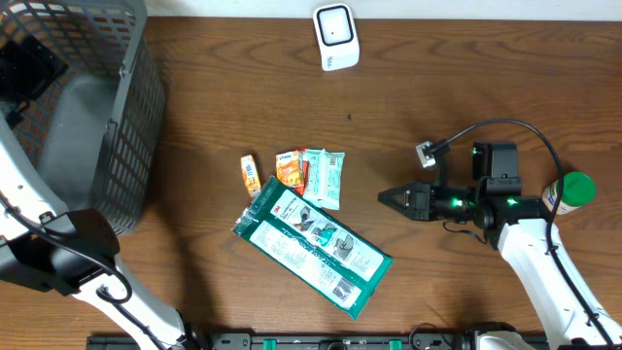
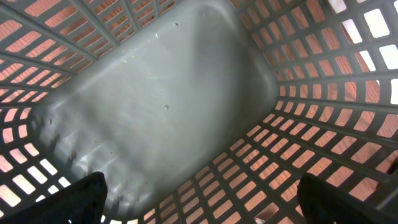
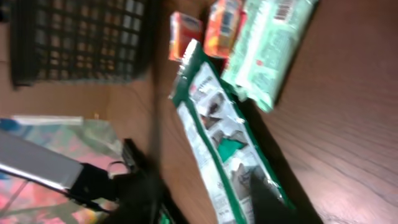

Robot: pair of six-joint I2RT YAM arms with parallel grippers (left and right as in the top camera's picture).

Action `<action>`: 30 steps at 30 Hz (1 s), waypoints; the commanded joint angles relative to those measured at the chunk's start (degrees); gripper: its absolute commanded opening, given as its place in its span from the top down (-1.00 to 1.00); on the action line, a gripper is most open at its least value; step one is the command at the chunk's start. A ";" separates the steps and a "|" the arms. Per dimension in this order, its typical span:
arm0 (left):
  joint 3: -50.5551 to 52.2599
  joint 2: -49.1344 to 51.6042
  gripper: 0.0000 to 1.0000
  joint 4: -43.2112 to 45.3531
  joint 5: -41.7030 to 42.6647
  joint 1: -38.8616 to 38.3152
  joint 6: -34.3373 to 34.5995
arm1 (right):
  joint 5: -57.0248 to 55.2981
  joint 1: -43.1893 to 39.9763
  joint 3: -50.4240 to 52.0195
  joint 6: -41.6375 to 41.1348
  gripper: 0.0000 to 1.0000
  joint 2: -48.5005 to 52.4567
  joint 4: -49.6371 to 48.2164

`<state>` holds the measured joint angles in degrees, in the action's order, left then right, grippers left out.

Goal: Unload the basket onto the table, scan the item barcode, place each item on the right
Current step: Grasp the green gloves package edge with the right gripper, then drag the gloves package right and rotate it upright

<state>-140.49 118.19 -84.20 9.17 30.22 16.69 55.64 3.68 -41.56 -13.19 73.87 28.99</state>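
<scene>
Green packet (image 1: 311, 251) lies diagonally, small snacks (image 1: 321, 177) at its upper-left end. Left gripper (image 2: 199, 202) gapes inside the basket (image 1: 131, 117); right gripper (image 1: 384, 197), can't tell.

The basket (image 1: 136, 146) fills the frame's upper left; the scanner (image 1: 336, 37) stands at top centre. At centre, a row of small packets (image 1: 326, 180) lies just above the long pouch (image 1: 311, 250), touching it.

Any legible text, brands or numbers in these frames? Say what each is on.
No text is readable.
On the large green-and-white flat packet: print too small.
On the pale green plastic wrapper: a barcode, digits blurred.
On the small orange packets: blurred.
On the white plastic scanner box: no legible marking.
</scene>
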 commanded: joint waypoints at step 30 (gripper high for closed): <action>-0.96 -1.33 -0.96 -0.20 0.68 -0.02 0.07 | 1.79 26.51 -3.50 6.40 -0.29 33.38 0.02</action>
<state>-140.49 118.19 -84.18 9.15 30.22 16.69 58.46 28.25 -45.41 -7.11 106.06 27.31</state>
